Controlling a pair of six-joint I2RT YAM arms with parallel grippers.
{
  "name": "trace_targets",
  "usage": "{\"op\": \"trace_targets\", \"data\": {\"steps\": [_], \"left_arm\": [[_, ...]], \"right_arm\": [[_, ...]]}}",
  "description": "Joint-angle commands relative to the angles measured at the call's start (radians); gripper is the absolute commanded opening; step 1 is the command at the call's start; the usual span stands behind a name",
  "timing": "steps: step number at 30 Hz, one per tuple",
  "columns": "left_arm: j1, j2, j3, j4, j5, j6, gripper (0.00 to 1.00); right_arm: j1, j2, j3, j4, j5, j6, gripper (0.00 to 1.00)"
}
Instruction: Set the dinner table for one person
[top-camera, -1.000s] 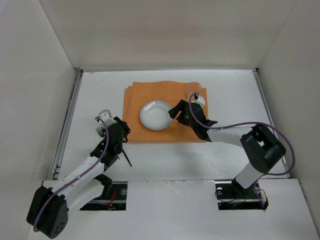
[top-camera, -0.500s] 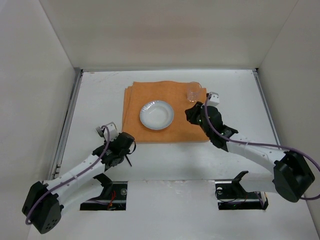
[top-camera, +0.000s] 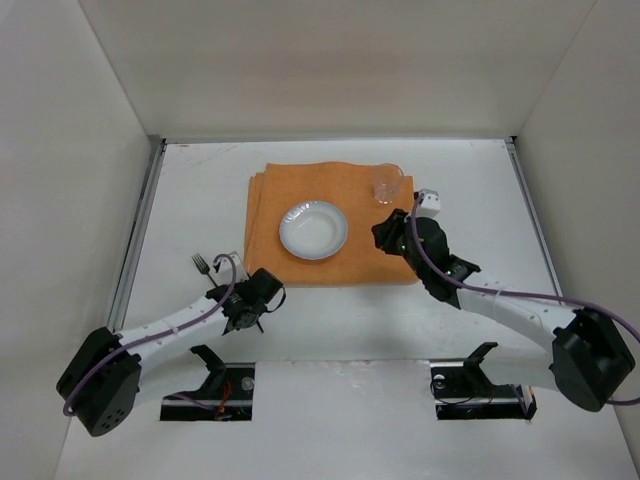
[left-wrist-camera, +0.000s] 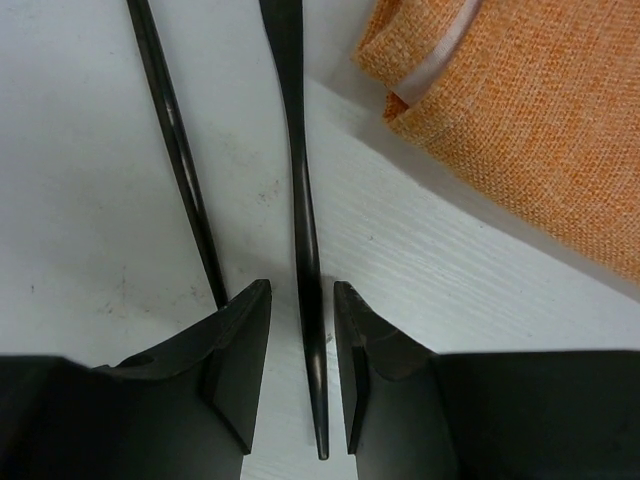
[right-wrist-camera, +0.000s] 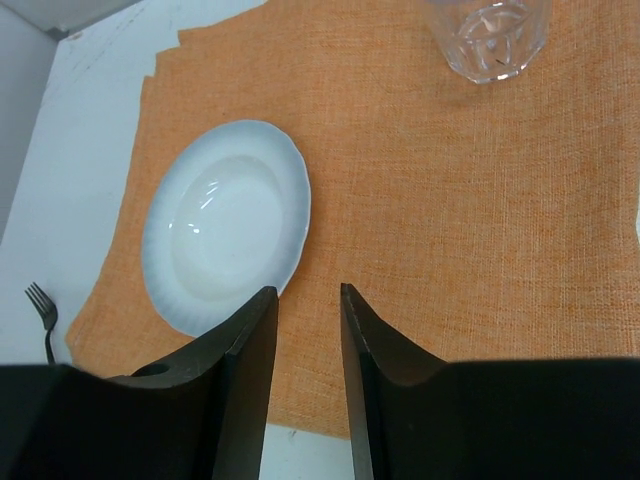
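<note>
— Moved since half a second ago?

— Left claw (left-wrist-camera: 300, 290), yes. Slid rightward and back toward the arm bases. Leaves the slim black metal fork (top-camera: 200, 263) off to its left, tines in plain view.

— Pinching anything?

— Parted by a sliver, straddling a slender black handle (left-wrist-camera: 303, 230) running straight ahead between the fingers (left-wrist-camera: 240, 360). Shows white on either side of that handle, so no squeeze visible. Cannot tell which utensil from the handle alone.

— Anything beside it?

— A second thin black stem (left-wrist-camera: 175, 150), just left of the first, slanting ahead and leftward. Cannot tell whether part of the fork.

— Ahead?

— Corner of the orange woven cloth mat (left-wrist-camera: 530, 120), ahead and to the right, with folded layers showing at the edge.

— Right claw (right-wrist-camera: 306, 292)?

— Barely shifted in that half second. Sat close beside the round white shallow plate (top-camera: 313, 229) a full second ago; since pulled back to the right. Holds its fingers narrowly apart, with nothing between but orange weave.

— Around it?

— Plate ahead and left, near the left fingertip. Clear faceted drinking glass (right-wrist-camera: 487, 35) well ahead and to the right, upright on the mat.

— And the setting surface?

— Large flat matte white bench (top-camera: 470, 190): bare directly beneath the left claw, covered by the mat beneath the right, spreading out on all sides of both.
</note>
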Motion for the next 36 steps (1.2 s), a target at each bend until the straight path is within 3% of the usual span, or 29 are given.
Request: {"op": "trace_targets", "data": {"steps": [1,4,8,10,15,21,26,30,36], "left_arm": [[0.009,0.029,0.017,0.032,0.026,-0.013,0.29],[0.027,0.041,0.002,0.058,0.049,-0.010,0.25],[0.076,0.008,-0.024,0.054,0.063,-0.001,0.09],[0.090,-0.034,-0.027,0.040,0.063,0.014,0.06],[0.085,-0.135,0.028,-0.074,0.026,0.034,0.02],[-0.011,-0.167,0.251,-0.223,-0.125,0.111,0.02],[-0.119,0.050,0.463,-0.012,-0.165,0.279,0.03],[-0.157,0.307,0.618,0.300,-0.034,0.451,0.03],[-0.214,0.671,0.922,0.422,0.103,0.565,0.03]], "right_arm": [[-0.002,-0.036,-0.003,0.037,-0.007,-0.018,0.37],[-0.002,-0.043,-0.006,0.039,-0.007,-0.017,0.37],[-0.017,-0.071,-0.020,0.039,-0.007,-0.015,0.37],[-0.032,-0.091,-0.026,0.034,-0.007,-0.013,0.38],[-0.078,-0.135,-0.049,0.031,-0.007,-0.004,0.39],[-0.112,-0.157,-0.063,0.028,-0.013,0.014,0.39],[-0.141,-0.169,-0.074,0.024,-0.005,0.025,0.39],[-0.179,-0.175,-0.088,0.017,0.002,0.042,0.39],[-0.230,-0.200,-0.108,0.010,0.002,0.068,0.39]]}}
